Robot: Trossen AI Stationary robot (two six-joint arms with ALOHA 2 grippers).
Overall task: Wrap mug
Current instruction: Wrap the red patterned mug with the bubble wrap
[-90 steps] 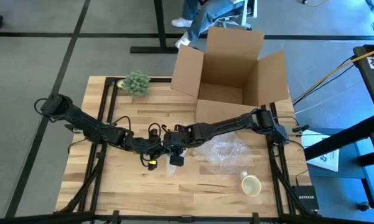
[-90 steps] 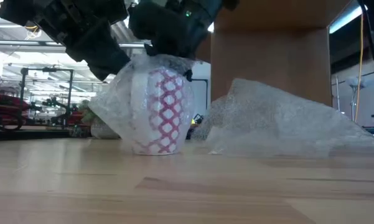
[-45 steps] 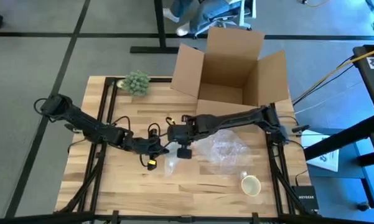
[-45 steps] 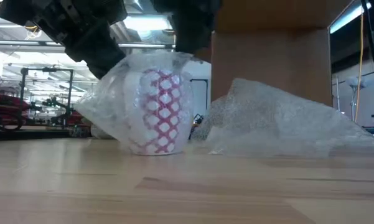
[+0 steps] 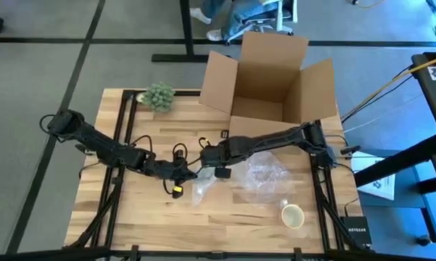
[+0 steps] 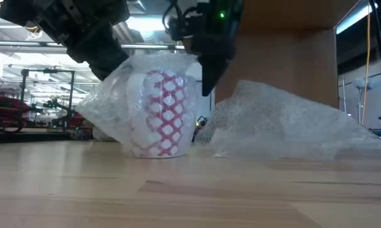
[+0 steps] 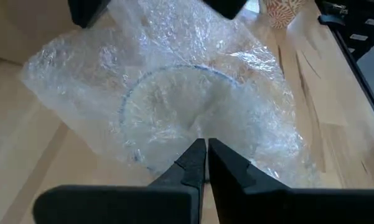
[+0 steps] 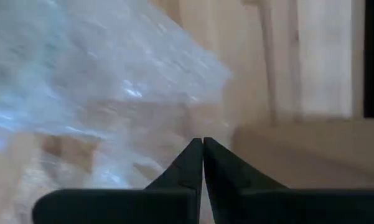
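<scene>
Right gripper (image 5: 219, 168) has drawn back from wrapped mug (image 6: 160, 114) on wooden table (image 5: 145, 217).

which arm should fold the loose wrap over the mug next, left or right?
Probably right. The left gripper is shut on the bubble wrap at the mug, pinning it. The right gripper is shut but empty, just beside the mug, so it is free to regrasp the loose flap.

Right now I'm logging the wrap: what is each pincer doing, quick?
Left pincer: shut on the bubble wrap around the mug.
Right pincer: shut, holding nothing, beside the mug.
</scene>
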